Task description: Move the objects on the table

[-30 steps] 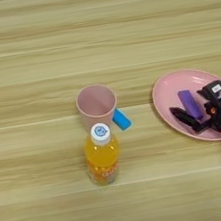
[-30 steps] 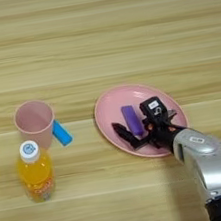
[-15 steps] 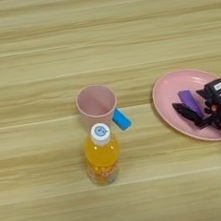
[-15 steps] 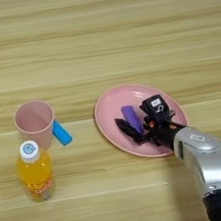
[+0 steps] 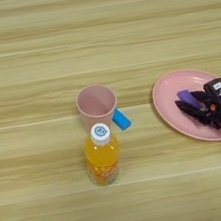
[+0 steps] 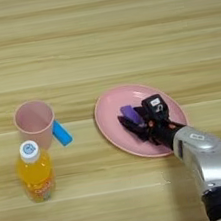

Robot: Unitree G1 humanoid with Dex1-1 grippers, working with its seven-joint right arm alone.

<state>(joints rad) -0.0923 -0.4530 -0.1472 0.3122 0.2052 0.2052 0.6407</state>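
Resting over the plate (image 6: pixel 110 127), the gripper (image 6: pixel 135 125) is reaching in from the 4 o'clock corner on its silver forearm (image 6: pixel 203 156). Its two black fingers (image 6: pixel 129 125) are lying low on the plate's middle with the block (image 6: pixel 130 113) right at them; the purple end is poking out toward 11 o'clock. Whether the fingers are pinching the block or sitting loosely spread beside it I cannot tell, since black fingers and dark block are merging there.

The block is lying inside the plate, not on the bare table (image 5: pixel 32 49), so I am judging that this part of the moving is at or near its start: the block is about to be lifted.

The bottle (image 5: pixel 102 154) is standing upright at about 7 o'clock from the picture's centre, cap on, untouched. Just beyond it, toward 12 o'clock, a pink cup (image 5: pixel 97 106) is standing open-mouthed, near the bottle, though I cannot tell whether they touch. A small blue piece (image 5: pixel 121 119) is lying on the wood against the cup's 4 o'clock side. All three are sitting well apart from the plate, out at 9 o'clock from it.

As for what is left, I am guessing the bottle at least is awaiting its turn, with the arm nowhere near it.
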